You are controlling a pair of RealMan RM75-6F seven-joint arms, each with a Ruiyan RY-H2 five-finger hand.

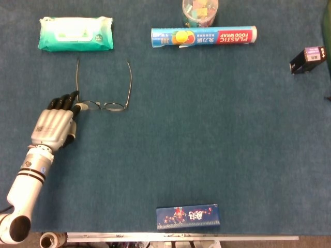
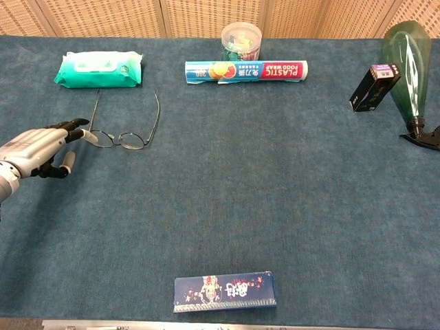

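Head view shows the roll labelled "PLASTIC FOOD WRAP".

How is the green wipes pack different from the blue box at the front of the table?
The wipes pack is light green, soft and puffy; the blue box is dark blue, flat-sided and stiff-looking. The wipes pack lies at the far left, just beyond the glasses that the left hand touches; the blue box lies alone at the near edge, away from any hand. Both lie flat with their long sides running left to right.
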